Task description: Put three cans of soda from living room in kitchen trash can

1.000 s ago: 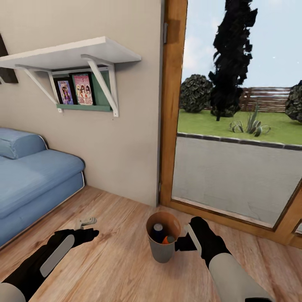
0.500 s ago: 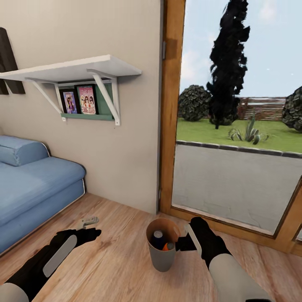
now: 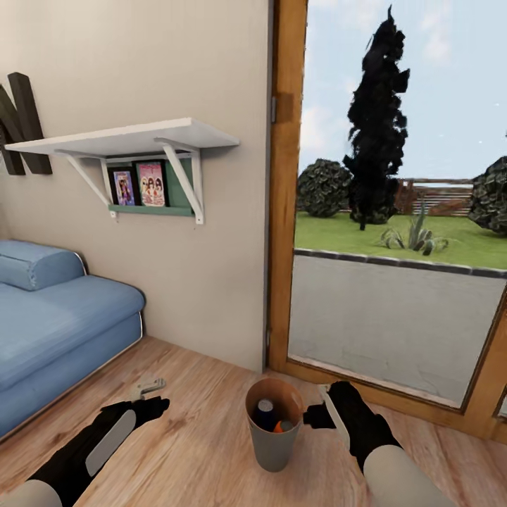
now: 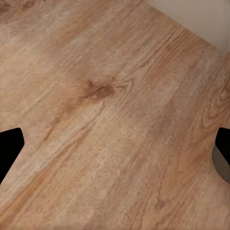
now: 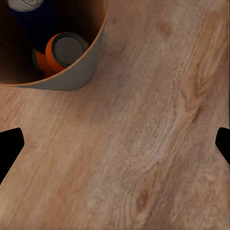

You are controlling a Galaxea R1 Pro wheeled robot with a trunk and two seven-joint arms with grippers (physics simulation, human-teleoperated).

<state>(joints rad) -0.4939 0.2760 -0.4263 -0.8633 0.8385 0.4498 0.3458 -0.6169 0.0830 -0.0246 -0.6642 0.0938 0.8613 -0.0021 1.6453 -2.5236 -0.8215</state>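
Note:
The grey trash can (image 3: 272, 442) stands upright on the pale wood floor, just in front of the glass door. Inside it I see the dark blue soda can (image 3: 265, 411) and one orange soda can (image 3: 283, 426); both also show in the right wrist view, the blue can (image 5: 28, 12) and the orange can (image 5: 64, 50) within the bucket's rim (image 5: 76, 79). The second orange can is partly hidden. My right gripper (image 3: 310, 416) hangs open beside the bucket's right rim, nothing between its fingers (image 5: 10, 143). My left gripper (image 3: 153, 405) is open over bare floor (image 4: 115, 120).
The blue sofa (image 3: 56, 317) fills the left side. A small grey bracket-like piece (image 3: 146, 386) is part of my left gripper. The wall with a white shelf (image 3: 134, 137) and the wood-framed glass door (image 3: 285, 211) close off the front.
The camera has tilted up, so shelf and sofa sit lower in the picture. Both arms and the bucket keep their places relative to each other.

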